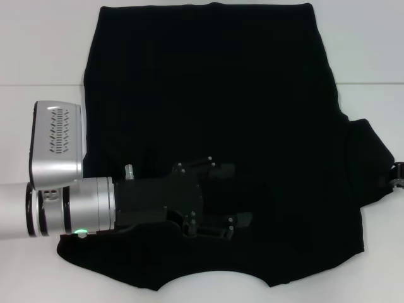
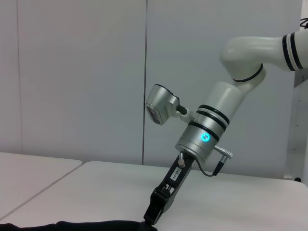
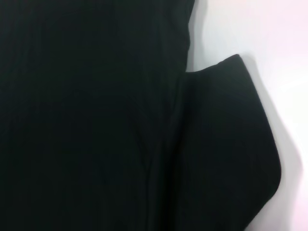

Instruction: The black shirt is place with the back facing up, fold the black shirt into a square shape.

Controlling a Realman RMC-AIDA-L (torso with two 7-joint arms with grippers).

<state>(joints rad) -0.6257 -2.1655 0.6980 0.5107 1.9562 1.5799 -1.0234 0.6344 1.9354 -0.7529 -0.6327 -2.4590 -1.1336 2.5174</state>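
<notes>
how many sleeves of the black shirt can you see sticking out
1: the black shirt shows one sleeve spread out on the robot's right side. The left-side sleeve isn't visible, perhaps folded in or under the left tool.

The left end effector (image 1: 243, 192) reaches in level with fingers seemingly parted, while the right end effector (image 2: 150, 217) angles steeply downward.

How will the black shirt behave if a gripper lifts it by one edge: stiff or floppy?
Probably floppy: the black shirt lies flat on the table with soft creases and a folded-in side under the left gripper, so a lifted edge should drape. Likely light, thin cloth. Pushed, it would probably bunch rather than slide whole. The right gripper sits at its sleeve.
</notes>
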